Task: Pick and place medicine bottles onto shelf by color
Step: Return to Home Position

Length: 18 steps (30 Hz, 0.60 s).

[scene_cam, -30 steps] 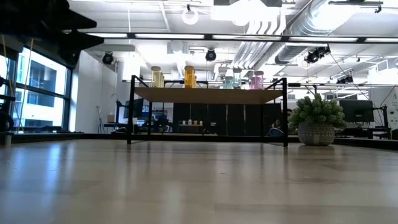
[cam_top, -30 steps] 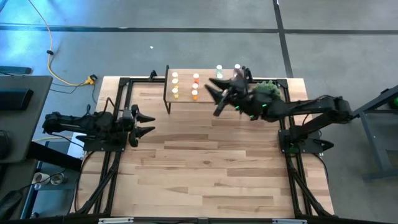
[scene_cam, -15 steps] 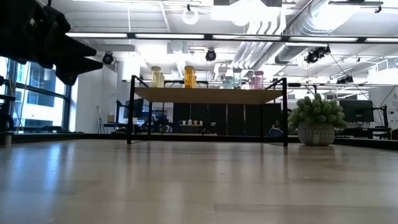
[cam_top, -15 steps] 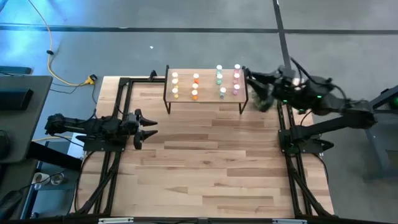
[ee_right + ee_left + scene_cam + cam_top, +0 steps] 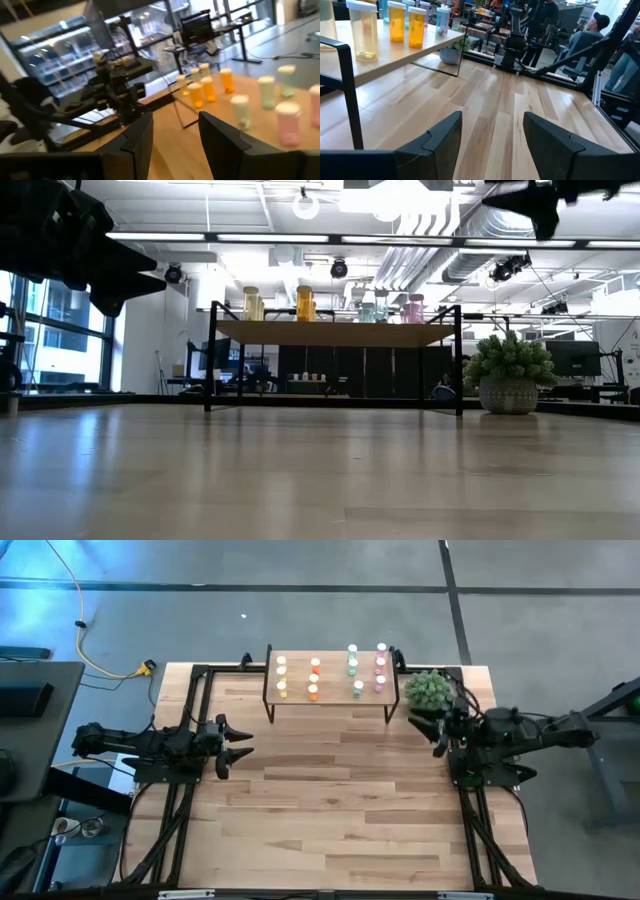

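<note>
Light-wood shelf (image 5: 333, 680) at the far edge of the desk (image 5: 330, 810) carries all the medicine bottles (image 5: 314, 678) in view, lined up in yellow, orange, green and pink rows. The right arm (image 5: 520, 730) has swung back off the shelf to its own side beside the plant (image 5: 427, 690), jaws part open and empty. The left arm (image 5: 150, 740) waits at its side, jaws half open. Sorting looks finished.
</note>
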Each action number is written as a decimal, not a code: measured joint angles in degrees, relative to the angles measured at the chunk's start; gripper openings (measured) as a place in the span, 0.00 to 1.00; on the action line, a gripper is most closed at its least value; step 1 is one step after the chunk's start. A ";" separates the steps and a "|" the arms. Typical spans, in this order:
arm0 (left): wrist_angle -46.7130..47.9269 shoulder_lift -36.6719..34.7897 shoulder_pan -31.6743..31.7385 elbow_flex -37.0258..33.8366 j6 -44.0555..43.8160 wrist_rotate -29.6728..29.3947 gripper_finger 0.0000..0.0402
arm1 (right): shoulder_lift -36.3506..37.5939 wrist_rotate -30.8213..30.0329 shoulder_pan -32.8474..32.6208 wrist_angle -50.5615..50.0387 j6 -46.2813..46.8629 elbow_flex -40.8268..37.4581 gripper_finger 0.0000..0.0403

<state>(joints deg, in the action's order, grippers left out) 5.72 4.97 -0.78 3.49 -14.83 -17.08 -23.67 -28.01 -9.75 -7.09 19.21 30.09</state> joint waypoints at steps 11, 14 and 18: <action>0.00 0.00 0.00 0.04 0.00 0.17 0.50 | 15.66 0.46 -1.67 9.01 -0.39 -19.92 0.37; 0.02 0.00 0.00 0.04 0.00 0.17 0.50 | 20.65 0.49 -1.67 8.46 -1.56 -22.72 0.37; 0.00 0.00 0.00 0.04 0.00 0.17 0.50 | 23.58 0.60 -1.67 5.61 -2.03 -23.79 0.37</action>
<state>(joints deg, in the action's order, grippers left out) 5.72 4.97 -0.78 3.53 -14.83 -16.91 -0.09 -27.41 -11.42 -1.48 17.17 6.30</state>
